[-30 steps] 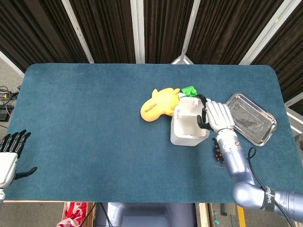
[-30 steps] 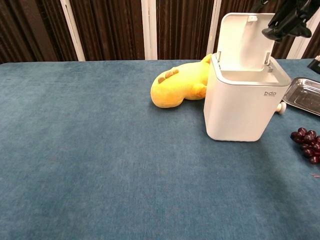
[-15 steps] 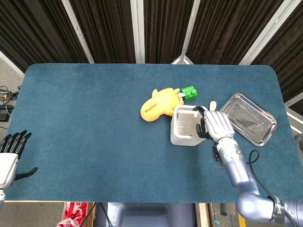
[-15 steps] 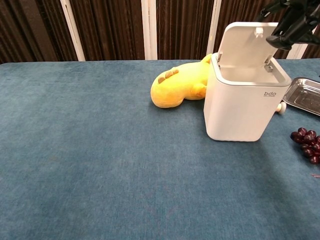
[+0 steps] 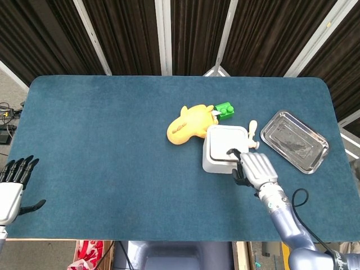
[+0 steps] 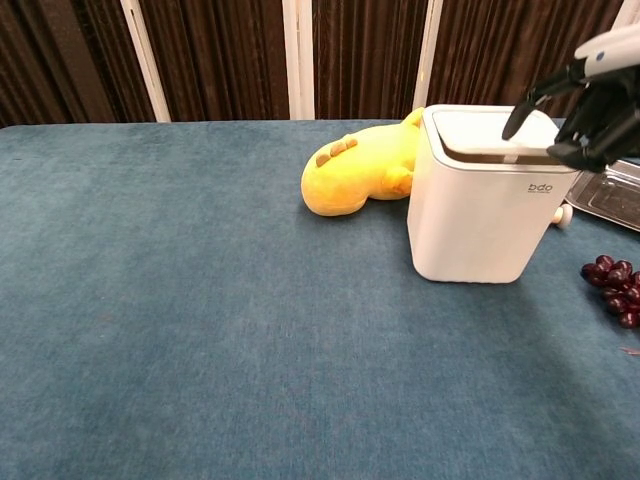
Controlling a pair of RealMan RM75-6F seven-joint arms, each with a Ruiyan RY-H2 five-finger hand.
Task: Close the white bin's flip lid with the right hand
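The long blue felt-covered table (image 5: 112,146) carries everything here, and right of its middle stands the white plastic bin with the flip lid (image 6: 483,205), its lid lying flat or very nearly so; from the chest view a thin dark seam under the lid leaves me unsure it has latched. The bin looks light and rigid, smooth enough to skid on the cloth, so any last push is best made straight down on the lid's front edge, away from the hinge. Touching its left side lies a yellow plush toy (image 5: 189,124), and a shiny steel tray (image 5: 297,140) sits well to its right. The right hand (image 5: 254,167) hovers at the bin's near corner, fingers loosely curled, holding nothing. The left hand (image 5: 12,181) idles off the table's edge, fingers spread.
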